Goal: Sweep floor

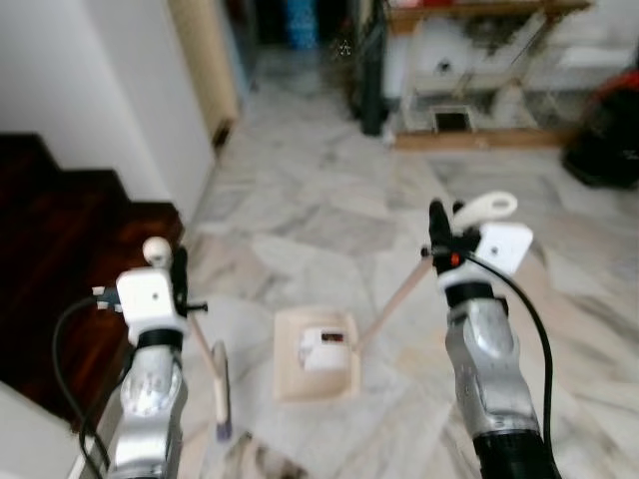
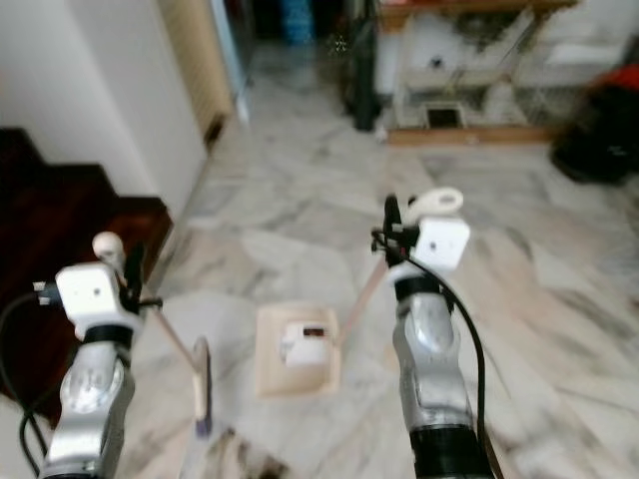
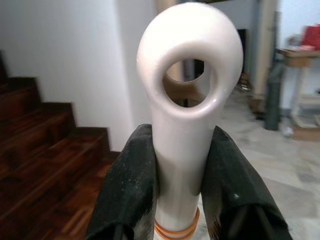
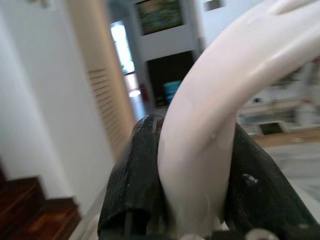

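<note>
left gripper (image 3: 177,200): two black, matt, rubber-like fingers (image 3: 131,190) are clamped on the smooth white plastic broom handle (image 3: 186,100), one on each side. the handle ends in a rounded loop with one oval hole; a thin orange band rings the shaft just below the grip. in the head views this gripper sits at lower left of the frame, and the handle's thin pale shaft slants down from it to the flat whitish broom head (image 1: 221,391), which stands on edge on the floor with a dark tip at its bottom.

right gripper (image 4: 195,190): its two black ribbed fingers (image 4: 131,185) are closed tight on the curved glossy white plastic dustpan handle (image 4: 220,100). in the head views this gripper is at right of centre, with the white grip end above it. a slim pinkish-tan shaft (image 1: 394,304) runs diagonally down toward lower centre of the frame to the cream square dustpan (image 1: 315,374).

container: the dustpan rests flat on the floor at lower centre, just beside the broom head. it holds one white box-like object with a dark patch on it; what it is made of cannot be told.

surroundings: polished grey-white veined marble floor (image 1: 329,200); dark red-brown wooden stairs (image 1: 60,249) at left of the frame; white wall (image 1: 110,80) above them; wooden shelving unit (image 1: 479,70), blurred, at upper right.
</note>
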Robot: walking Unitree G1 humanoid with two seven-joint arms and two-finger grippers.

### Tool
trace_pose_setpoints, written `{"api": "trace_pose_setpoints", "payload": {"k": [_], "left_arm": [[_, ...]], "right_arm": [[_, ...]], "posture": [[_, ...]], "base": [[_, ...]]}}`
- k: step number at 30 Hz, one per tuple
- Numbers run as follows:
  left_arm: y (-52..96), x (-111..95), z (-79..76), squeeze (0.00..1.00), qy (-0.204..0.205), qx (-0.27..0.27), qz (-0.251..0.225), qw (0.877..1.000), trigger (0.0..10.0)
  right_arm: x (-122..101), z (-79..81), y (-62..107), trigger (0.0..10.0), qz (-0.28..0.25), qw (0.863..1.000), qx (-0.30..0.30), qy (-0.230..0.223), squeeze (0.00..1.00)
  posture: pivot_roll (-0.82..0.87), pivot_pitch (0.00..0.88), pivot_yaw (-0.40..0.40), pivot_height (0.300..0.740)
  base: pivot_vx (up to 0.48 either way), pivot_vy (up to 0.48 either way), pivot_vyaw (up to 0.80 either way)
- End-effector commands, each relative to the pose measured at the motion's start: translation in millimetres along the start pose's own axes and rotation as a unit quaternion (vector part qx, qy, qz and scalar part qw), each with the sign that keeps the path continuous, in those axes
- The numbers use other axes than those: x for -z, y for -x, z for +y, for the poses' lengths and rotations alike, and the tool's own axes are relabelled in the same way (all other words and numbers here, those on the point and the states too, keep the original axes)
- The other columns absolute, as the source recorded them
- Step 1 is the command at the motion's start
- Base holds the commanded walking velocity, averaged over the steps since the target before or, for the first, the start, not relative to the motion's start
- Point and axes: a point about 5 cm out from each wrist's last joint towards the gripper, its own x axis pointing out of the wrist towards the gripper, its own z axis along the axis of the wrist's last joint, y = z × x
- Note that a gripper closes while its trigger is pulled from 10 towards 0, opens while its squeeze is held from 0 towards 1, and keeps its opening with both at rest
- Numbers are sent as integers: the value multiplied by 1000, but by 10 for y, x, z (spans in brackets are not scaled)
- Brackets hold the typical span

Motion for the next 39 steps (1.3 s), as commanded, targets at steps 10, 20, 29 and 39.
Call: {"api": "trace_pose_setpoints", "payload": {"k": [10, 20, 29, 39], "left_arm": [[-84, -124, -46, 0, 0, 6, -32, 999, 10000], [-30, -118, -37, 0, -2, 6, -32, 999, 10000], [-76, -167, -23, 0, -3, 2, -40, 999, 10000], [-58, -180, 33, 0, -7, -8, -40, 999, 10000]], "right_arm": [[-82, 202, -46, 10000, -27, 999, -28, -22, 0], [-68, 213, -64, 10000, -26, 999, -36, -20, 0], [-69, 250, -95, 10000, -28, 999, -40, -24, 0], [-33, 241, -66, 10000, -25, 999, -28, -29, 0]], "posture": [[69, 0, 51, 740], [85, 0, 40, 740], [106, 0, 50, 740], [115, 0, 60, 740]], "base": [[0, 0, 800], [0, 0, 800], [0, 0, 800], [0, 0, 800]]}}
